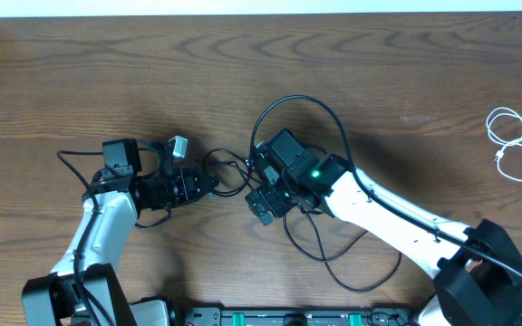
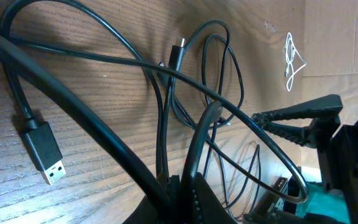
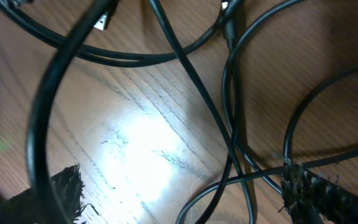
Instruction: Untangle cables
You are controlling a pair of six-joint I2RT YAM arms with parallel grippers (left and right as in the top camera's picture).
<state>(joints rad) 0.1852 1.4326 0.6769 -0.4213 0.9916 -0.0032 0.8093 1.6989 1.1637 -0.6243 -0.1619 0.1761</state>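
Wood table (image 1: pixel 152 72), overhead: black cables (image 1: pixel 299 98) tangle between the arms; white cable (image 1: pixel 513 143) lies well apart. Left wrist: left gripper (image 2: pixel 188 199) clamps several black strands. Right wrist: right gripper (image 3: pixel 191 193) gapes empty; it should take one crossing strand only.

The overhead camera looks straight down on the whole worktop (image 1: pixel 243 54). The left wrist camera skims low across it toward the white cable (image 1: pixel 513 143), at 3 o'clock overhead; the right wrist camera looks down from close, and all three share the central black cables (image 3: pixel 184 62).
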